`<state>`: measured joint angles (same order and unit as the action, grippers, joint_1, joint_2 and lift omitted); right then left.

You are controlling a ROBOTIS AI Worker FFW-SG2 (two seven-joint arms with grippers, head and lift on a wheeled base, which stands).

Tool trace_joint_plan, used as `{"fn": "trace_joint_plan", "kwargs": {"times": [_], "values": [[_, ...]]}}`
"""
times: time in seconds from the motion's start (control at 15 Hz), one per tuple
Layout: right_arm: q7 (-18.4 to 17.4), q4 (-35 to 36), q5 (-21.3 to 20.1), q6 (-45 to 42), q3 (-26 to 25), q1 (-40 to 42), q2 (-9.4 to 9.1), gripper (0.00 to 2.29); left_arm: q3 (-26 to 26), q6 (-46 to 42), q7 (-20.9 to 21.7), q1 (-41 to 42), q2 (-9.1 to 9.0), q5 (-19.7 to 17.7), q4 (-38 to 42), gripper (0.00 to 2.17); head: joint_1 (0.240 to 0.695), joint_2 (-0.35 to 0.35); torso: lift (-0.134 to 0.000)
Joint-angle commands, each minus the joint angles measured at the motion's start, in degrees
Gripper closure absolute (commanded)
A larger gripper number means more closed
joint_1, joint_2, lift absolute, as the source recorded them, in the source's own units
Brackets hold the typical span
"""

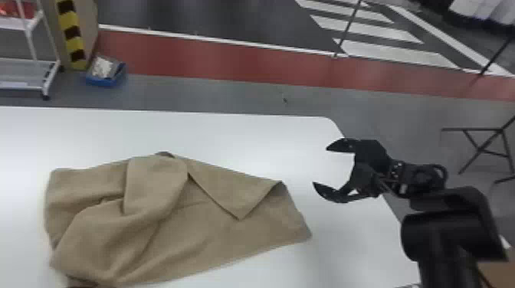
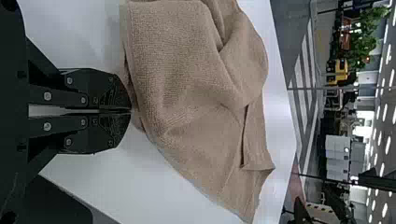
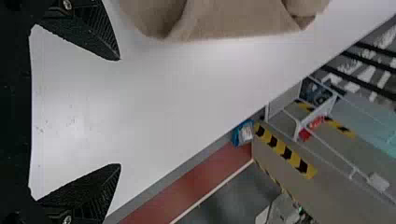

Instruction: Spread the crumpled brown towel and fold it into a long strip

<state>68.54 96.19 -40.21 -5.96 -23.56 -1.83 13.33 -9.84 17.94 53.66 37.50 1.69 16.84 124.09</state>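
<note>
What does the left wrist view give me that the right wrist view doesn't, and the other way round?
Left wrist view: the left gripper, shut with its tips at the towel's edge; whether cloth is pinched, I can't tell. Also a folded-over flap and green foliage beyond.

Right wrist view: the right gripper close up, wide open above bare tabletop, and a blue bin on the floor.

Both: the brown towel, the white table and the red floor strip.

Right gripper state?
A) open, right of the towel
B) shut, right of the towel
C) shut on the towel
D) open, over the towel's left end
A: the head view shows the right gripper with fingers spread, beyond the towel's right end.
</note>
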Motion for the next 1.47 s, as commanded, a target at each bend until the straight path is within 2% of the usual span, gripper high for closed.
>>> {"fn": "trace_joint_plan", "kwargs": {"times": [0.0,0.07,0.27,0.47,0.8,1.13,1.33,1.4], "values": [[3.36,6.55,-3.12,-0.23,3.52,4.47,1.52,0.06,-0.45,0.66,0.13,-0.06,-0.02,-0.05,0.71,1.09,0.695,-0.258,-0.125],[5.99,8.57,-4.0,0.13,4.4,5.78,1.87,0.06,-0.45,0.83,0.3,-0.15,-0.02,-0.05,0.71,1.09,0.695,-0.246,-0.125],[9.77,11.65,-6.55,2.94,6.34,7.54,2.4,0.1,-0.27,1.01,0.3,-0.24,0.07,-0.05,0.71,1.09,0.695,-0.216,-0.125],[9.79,13.94,-9.01,2.76,7.74,9.3,3.19,0.22,-0.27,1.01,0.3,-0.24,0.34,-0.05,0.63,1.09,0.695,-0.212,-0.125],[9.79,16.05,-14.81,2.59,10.29,12.73,3.9,0.22,-0.27,1.01,0.21,-0.5,0.6,-0.23,0.28,1.09,0.695,-0.211,-0.125],[9.79,16.75,-15.51,3.11,10.64,14.75,4.25,0.22,-0.1,1.01,0.21,-1.47,0.77,-0.49,-0.6,1.09,0.695,-0.215,-0.125],[9.79,15.87,-17.01,3.11,12.14,14.31,3.81,0.29,0.08,1.01,0.21,-1.82,0.77,-0.58,-0.96,1.09,0.695,-0.219,-0.125],[9.79,14.82,-17.54,3.11,12.75,13.61,3.81,0.38,0.08,1.01,0.21,-1.99,0.77,-0.58,-1.22,1.09,0.695,-0.219,-0.125]]}}
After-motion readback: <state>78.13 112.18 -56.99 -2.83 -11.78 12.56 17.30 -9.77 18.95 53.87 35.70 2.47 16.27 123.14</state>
